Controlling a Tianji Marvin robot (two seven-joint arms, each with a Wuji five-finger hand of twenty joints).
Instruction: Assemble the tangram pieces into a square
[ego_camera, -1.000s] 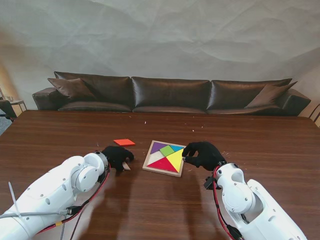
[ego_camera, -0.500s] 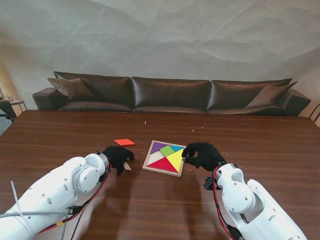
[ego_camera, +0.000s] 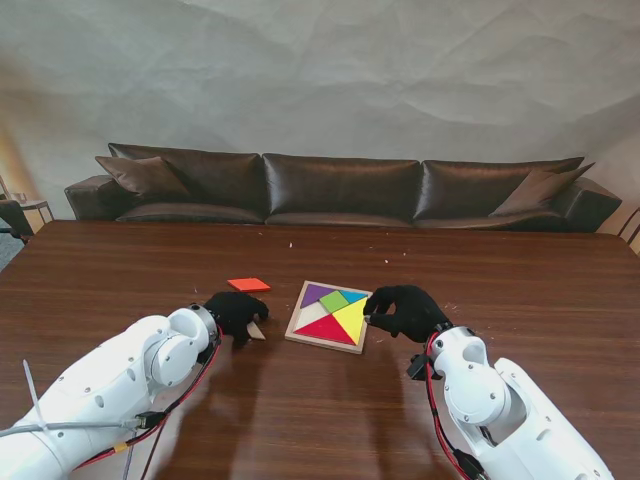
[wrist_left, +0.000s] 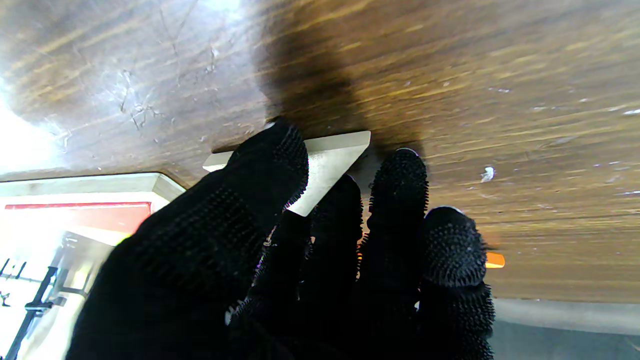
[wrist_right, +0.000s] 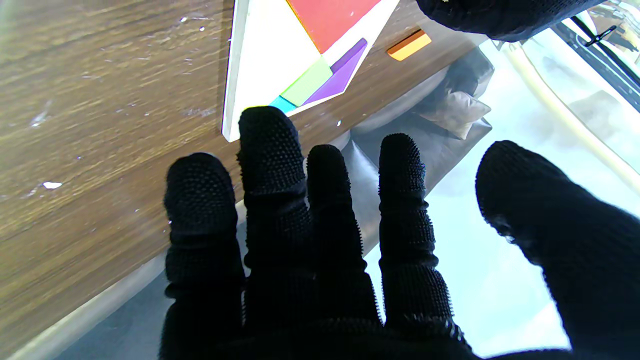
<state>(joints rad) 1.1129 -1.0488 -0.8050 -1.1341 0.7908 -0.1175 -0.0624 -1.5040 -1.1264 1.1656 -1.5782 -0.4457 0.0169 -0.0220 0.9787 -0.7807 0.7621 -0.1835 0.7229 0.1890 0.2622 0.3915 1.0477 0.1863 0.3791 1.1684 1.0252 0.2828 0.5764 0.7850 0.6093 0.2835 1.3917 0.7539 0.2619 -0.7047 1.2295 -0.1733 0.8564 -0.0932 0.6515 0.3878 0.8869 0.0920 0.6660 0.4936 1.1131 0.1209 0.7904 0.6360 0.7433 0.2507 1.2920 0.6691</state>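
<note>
Pressing on one pale wooden triangle piece (ego_camera: 254, 332), the left hand (ego_camera: 236, 312) pinches it, judging by the left wrist view: thumb (wrist_left: 270, 165) on top. One orange piece (ego_camera: 248, 285) waits beyond. Right hand (ego_camera: 403, 310), fingers spread, hovers beside one square wooden tray (ego_camera: 297, 337); five coloured pieces seated. Next: carry the triangle into the gap.

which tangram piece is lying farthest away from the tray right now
The orange piece, alone on the bare table left of the tray, beyond the left hand. The white triangle sits under that hand, closer; the rest lie inside the tray.
</note>
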